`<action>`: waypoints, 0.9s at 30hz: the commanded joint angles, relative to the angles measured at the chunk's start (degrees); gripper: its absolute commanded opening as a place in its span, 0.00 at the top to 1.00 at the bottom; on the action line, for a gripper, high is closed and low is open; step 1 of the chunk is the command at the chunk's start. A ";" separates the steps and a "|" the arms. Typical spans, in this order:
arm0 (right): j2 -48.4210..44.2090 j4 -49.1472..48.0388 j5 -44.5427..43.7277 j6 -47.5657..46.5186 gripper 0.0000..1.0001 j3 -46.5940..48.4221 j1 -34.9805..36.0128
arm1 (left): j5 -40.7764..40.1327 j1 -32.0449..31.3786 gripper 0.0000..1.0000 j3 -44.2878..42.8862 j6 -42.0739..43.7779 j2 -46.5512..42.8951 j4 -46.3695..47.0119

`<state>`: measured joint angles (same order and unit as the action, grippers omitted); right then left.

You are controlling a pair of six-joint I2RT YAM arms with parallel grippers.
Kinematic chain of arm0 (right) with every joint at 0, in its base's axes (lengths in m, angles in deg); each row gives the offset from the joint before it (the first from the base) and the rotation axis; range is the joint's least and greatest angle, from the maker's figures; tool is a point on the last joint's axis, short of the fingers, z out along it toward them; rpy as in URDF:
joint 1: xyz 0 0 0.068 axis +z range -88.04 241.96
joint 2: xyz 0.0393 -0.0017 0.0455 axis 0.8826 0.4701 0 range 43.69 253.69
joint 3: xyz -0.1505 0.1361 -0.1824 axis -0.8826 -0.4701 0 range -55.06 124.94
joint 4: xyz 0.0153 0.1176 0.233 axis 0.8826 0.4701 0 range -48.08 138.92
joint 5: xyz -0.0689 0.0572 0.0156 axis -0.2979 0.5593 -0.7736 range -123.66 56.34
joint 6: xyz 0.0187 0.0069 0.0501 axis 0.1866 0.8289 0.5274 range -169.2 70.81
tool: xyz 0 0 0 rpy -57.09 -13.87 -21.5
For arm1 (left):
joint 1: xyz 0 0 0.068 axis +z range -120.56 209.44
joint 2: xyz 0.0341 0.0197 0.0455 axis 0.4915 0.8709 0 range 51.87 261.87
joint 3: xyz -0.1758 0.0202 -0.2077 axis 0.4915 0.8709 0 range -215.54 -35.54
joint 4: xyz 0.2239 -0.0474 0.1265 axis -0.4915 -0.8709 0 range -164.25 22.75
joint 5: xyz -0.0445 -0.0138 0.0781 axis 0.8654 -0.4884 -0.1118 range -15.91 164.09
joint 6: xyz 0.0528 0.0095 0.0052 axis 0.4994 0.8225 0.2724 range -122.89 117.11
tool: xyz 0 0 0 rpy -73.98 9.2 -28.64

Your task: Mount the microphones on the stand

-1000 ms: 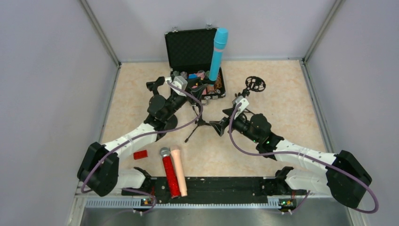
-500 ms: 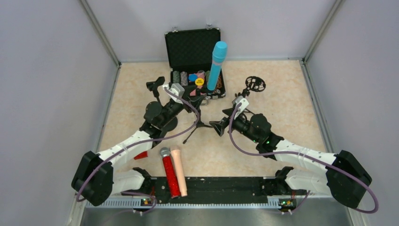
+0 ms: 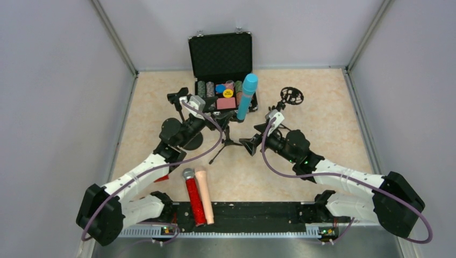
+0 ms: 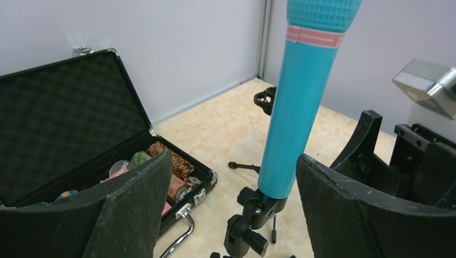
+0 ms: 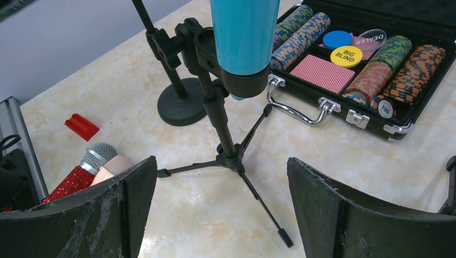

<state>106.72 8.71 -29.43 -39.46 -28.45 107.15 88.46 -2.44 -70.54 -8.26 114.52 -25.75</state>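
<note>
One down, two to go, by the look of it. The light blue stick microphone (image 4: pixel 293 123) now stands in the clip of the black tripod stand (image 5: pixel 218 115), mid-table just near of the open black poker-chip case (image 3: pixel 220 54).

What's just changed: a second ago the left gripper (image 4: pixel 231 158) was right up at that mic. Now its jaws are spread wide, and the mic stands free between them, touching neither finger. The arm has also backed off toward the near left. From above, the mic sits clearly lower than it did and leans a little, head toward the far right. My read is that it's seated in the clip and holding on its own.

The right gripper (image 5: pixel 220 161) hasn't budged: jaws wide apart, nothing in them, hanging just right of the tripod.

Still on the table at the near edge, left of centre, are the glittery red microphone (image 3: pixel 193 196) with its silver mesh head and the plain peach-beige microphone (image 3: pixel 204 193), lying side by side and touching. A black round-base stand (image 5: pixel 180 107) sits just left of the tripod, so probably one of those goes there next.
</note>
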 commanded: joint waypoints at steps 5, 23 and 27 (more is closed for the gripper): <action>0.56 -1.46 0.91 0.91 0.12 0.10 -0.57 | -0.84 0.28 0.08 -0.85 -1.36 -4.07 -2.16; -1.40 3.54 14.57 8.93 0.09 2.43 -10.52 | -5.23 0.32 0.01 -11.47 -0.99 -7.40 -23.62; -3.63 9.26 17.33 10.55 0.09 5.73 -14.98 | -6.25 0.26 0.01 -12.31 0.25 -8.16 -26.18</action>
<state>106.28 14.02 -16.91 -31.74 -27.93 95.81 84.53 -2.44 -79.98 -9.17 108.00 -48.86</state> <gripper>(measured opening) 0.910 0.986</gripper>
